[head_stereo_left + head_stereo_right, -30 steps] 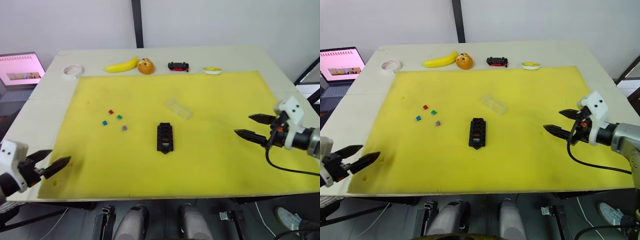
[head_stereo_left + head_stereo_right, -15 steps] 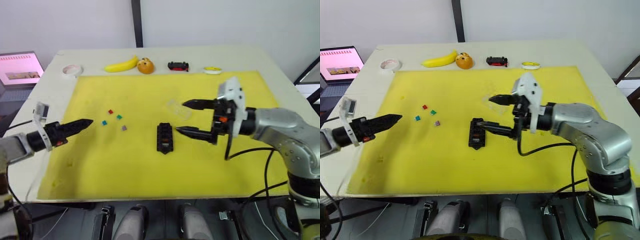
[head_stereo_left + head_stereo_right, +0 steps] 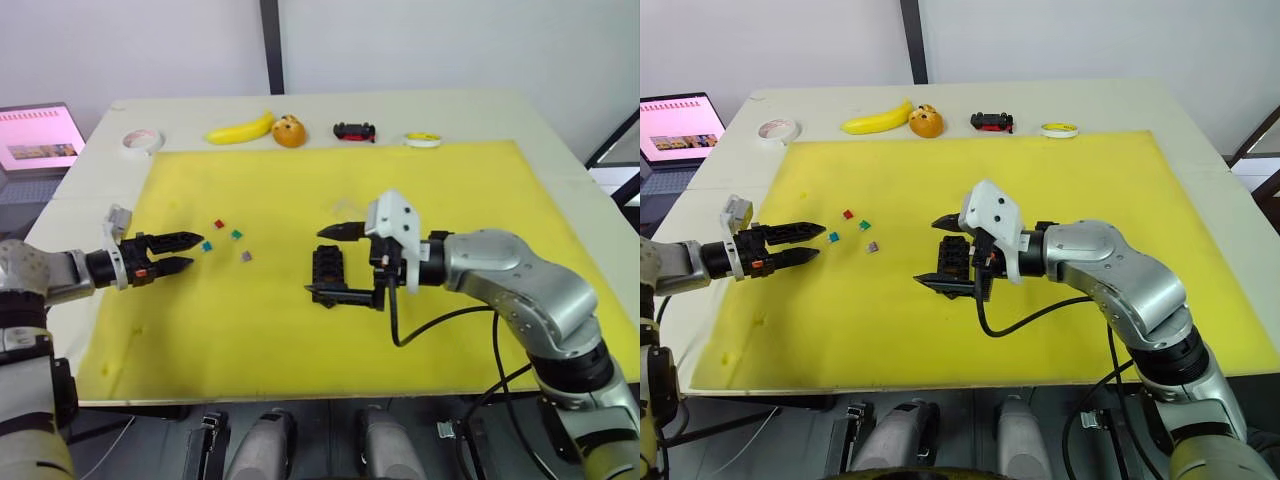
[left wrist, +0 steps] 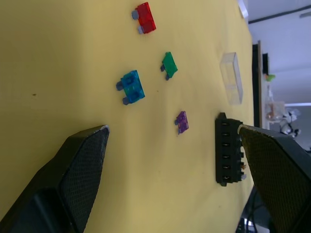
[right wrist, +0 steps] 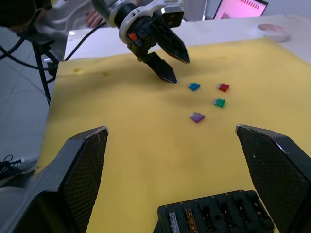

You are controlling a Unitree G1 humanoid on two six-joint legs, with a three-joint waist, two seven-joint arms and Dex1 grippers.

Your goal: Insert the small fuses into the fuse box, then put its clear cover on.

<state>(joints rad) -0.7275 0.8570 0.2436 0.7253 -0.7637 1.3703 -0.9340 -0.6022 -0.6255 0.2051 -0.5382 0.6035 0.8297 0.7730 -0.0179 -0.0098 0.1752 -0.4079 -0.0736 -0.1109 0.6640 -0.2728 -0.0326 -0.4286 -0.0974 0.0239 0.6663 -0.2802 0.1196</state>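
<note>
Right tool (image 3: 940, 250) is hovering spread wide around the fuse box (image 3: 329, 273); left tool (image 3: 187, 252) is gaping wide just beside the small fuses (image 4: 131, 87).

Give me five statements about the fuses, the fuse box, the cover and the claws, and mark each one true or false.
1. Four loose fuses lie on the yellow mat: red, green, blue and purple. True.
2. The left claw grips the blue fuse. False: it is open and holds nothing, short of the fuses.
3. The clear cover sits on the fuse box. False: it lies apart on the mat.
4. The right claw is open, with the fuse box between its fingers. True.
5. Every slot of the fuse box is empty. False: the right wrist view shows a grey and an orange-brown fuse already in it.
</note>
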